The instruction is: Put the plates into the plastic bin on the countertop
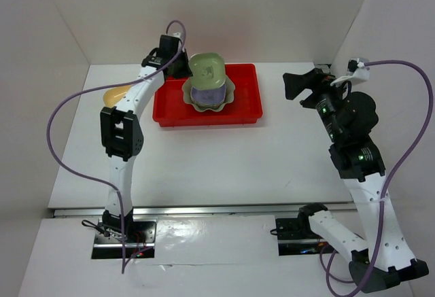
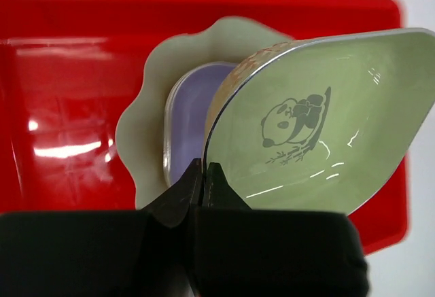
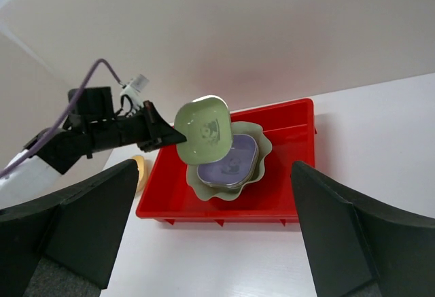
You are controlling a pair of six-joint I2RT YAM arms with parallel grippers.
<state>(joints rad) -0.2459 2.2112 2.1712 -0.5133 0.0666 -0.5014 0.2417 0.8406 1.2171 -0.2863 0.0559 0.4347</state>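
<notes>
Yellow dish [image 1: 115,96] mostly in view left of left arm [image 1: 122,134]. Lavender dish [image 2: 187,117] half covered by light green dish [image 2: 319,120]; its print hidden in left wrist view.

White table [image 1: 204,154] enclosed by plain white walls [image 1: 238,11] at the rear and both sides; even light, faint glare along its near edge.

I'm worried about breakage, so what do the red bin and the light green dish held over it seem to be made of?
The red bin looks like glossy moulded plastic: sharp glare streaks on its floor. The light green dish looks like glazed ceramic or melamine, hard to say which: smooth shiny face, thin highlights, a printed panda.
</notes>
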